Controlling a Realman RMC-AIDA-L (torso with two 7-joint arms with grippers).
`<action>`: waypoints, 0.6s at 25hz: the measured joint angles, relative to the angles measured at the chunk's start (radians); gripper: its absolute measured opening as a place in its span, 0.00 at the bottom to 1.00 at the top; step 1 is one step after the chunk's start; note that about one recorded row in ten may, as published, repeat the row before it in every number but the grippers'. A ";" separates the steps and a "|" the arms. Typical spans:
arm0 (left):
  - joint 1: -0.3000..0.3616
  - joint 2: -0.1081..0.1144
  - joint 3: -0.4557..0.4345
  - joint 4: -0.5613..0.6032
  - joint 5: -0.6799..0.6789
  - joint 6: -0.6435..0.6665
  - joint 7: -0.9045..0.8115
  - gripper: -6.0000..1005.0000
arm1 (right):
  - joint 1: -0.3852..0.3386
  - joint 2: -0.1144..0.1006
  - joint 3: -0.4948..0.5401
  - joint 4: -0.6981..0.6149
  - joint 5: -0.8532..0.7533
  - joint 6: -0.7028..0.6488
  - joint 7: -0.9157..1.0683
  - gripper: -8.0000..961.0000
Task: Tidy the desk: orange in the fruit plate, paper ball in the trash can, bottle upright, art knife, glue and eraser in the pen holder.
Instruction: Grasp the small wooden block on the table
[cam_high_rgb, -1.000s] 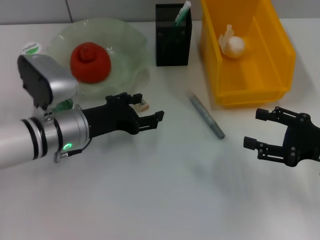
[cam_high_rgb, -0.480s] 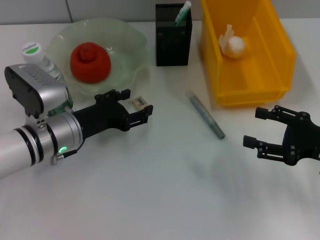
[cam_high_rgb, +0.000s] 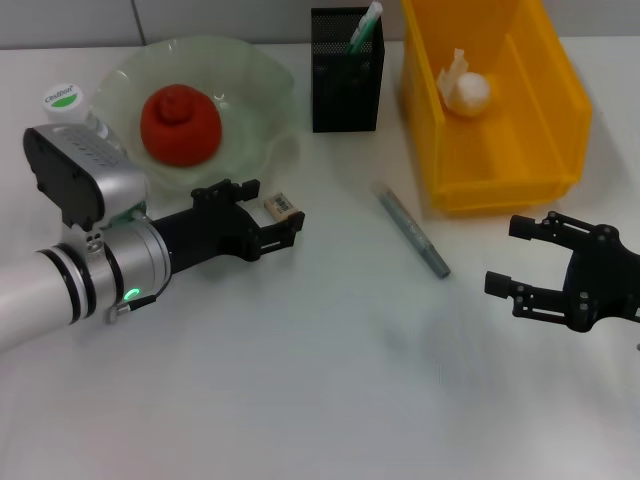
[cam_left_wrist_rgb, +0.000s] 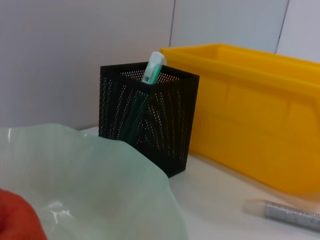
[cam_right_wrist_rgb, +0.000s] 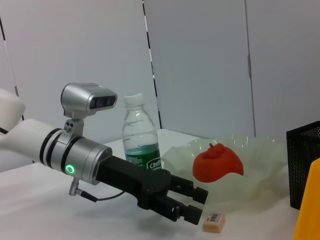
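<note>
The left arm's silver wrist housing covers most of the clear plastic bottle in the head view, leaving only its white cap showing; the right wrist view shows it standing upright with a white cap and green label. The left pincer is black and angular, its fingers spread apart and holding nothing, with the small tan eraser lying on the white tabletop between the tips. The right pincer hovers over the tabletop near the yellow bin, also released and empty, its arm cut off by the picture's edge.

The orange, lumpy and reddish, sits in the wavy, translucent pale-green fruit plate. The crumpled white paper ball lies inside the glossy yellow plastic trash can. The black mesh pen holder stands between plate and bin, with a green-and-white stick poking out of it; its lower part is hidden. A slim grey glittery tube, the glue, lies slanted on the tabletop well outside the holder.
</note>
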 joint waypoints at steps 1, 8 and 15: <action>-0.004 0.000 0.007 -0.002 0.000 -0.005 0.001 0.79 | 0.000 0.000 0.000 0.000 0.000 0.000 0.000 0.84; -0.019 0.000 0.041 -0.009 -0.001 -0.032 0.003 0.79 | -0.004 0.002 0.000 0.000 0.001 -0.009 0.000 0.84; -0.029 0.000 0.042 -0.007 -0.006 -0.047 0.011 0.79 | -0.007 0.002 0.000 0.000 0.003 -0.012 0.004 0.84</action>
